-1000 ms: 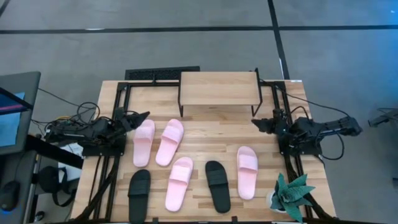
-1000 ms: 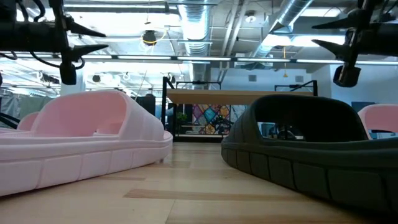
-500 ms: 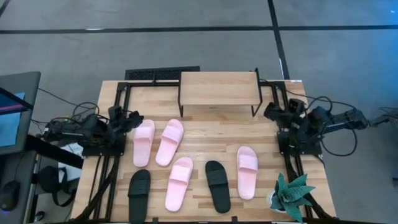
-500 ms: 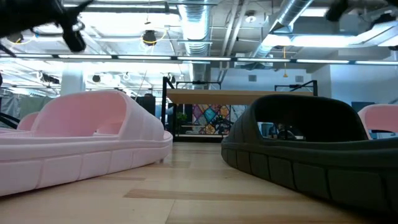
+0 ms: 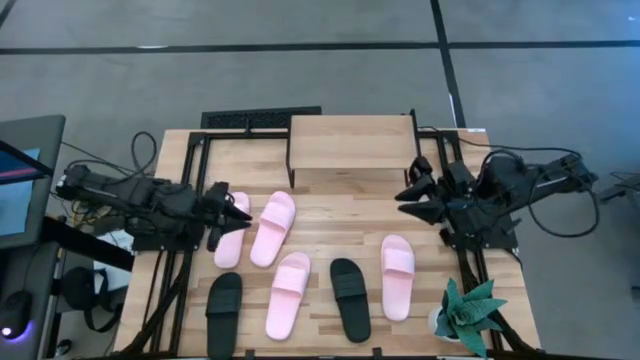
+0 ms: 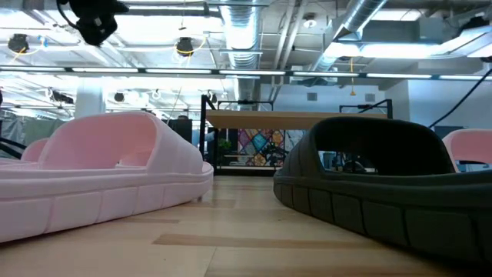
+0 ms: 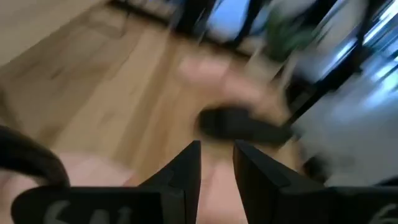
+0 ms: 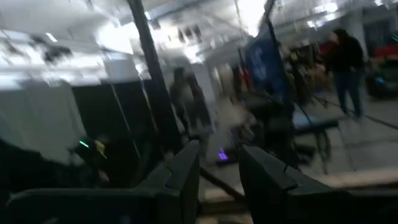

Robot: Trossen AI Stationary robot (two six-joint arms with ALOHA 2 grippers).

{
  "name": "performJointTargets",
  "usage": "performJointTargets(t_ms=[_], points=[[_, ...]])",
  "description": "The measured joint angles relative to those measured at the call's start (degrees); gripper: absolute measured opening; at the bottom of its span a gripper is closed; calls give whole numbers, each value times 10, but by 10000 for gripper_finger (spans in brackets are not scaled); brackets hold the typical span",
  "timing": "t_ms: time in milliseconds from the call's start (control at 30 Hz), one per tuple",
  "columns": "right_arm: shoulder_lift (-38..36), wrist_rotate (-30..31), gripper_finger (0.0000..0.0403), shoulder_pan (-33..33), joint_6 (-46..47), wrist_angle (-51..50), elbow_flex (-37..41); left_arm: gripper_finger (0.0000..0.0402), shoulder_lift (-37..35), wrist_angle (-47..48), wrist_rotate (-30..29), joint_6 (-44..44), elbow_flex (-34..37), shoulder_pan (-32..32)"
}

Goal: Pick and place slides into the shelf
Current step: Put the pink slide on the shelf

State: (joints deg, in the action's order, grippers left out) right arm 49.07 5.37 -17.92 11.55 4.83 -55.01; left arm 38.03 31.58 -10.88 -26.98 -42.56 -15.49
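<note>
Several slides lie sole-down on the wooden table (image 5: 330,215): pink ones (image 5: 230,232) (image 5: 273,228) (image 5: 288,295) (image 5: 397,276) and two black ones (image 5: 224,313) (image 5: 350,298). The shelf (image 5: 352,142) stands at the far edge with its top board bare. My left gripper (image 5: 232,213) hovers open above the far-left pink slide, and its wrist view (image 7: 216,152) is blurred. Beside the shelf's right legs my right gripper (image 5: 408,190) is raised and open; its wrist view (image 8: 219,155) looks into the room. The low view shows a pink slide (image 6: 100,173) and a black slide (image 6: 384,185) up close.
A potted plant (image 5: 470,315) stands at the near right corner. Black frame rails (image 5: 190,170) (image 5: 450,160) run along both table sides, and a dark keyboard-like bar (image 5: 260,118) lies behind the shelf. People (image 8: 345,62) stand in the room beyond.
The right gripper has risen higher, and both grippers have rolled about their own axes. The left one has come out over the far-left pink slide. The right one now points level into the room. The slides have stayed put.
</note>
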Motion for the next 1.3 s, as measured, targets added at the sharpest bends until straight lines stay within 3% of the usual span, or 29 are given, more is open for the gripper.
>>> performJointTargets(t_ms=[200, 367, 467, 767, 1000, 1300], points=[[9, 130, 102, -37, -31, -153, -65, 83, 121, 299, -86, 1, -116, -65], [10, 218, 102, -68, -30, -214, -71, 83, 189, 432, -91, -25, -125, -112], [16, 233, 102, -80, -30, -219, -72, 83, 213, 484, -93, -47, -125, -133], [54, 232, 133, -70, -26, -224, -72, 83, 267, 484, -99, -59, -124, -134], [66, 235, 159, -67, -24, -237, -72, 83, 311, 460, -152, -42, -81, -152], [60, 232, 187, -76, -5, -240, -72, 115, 351, 430, -202, -111, -49, -172]])
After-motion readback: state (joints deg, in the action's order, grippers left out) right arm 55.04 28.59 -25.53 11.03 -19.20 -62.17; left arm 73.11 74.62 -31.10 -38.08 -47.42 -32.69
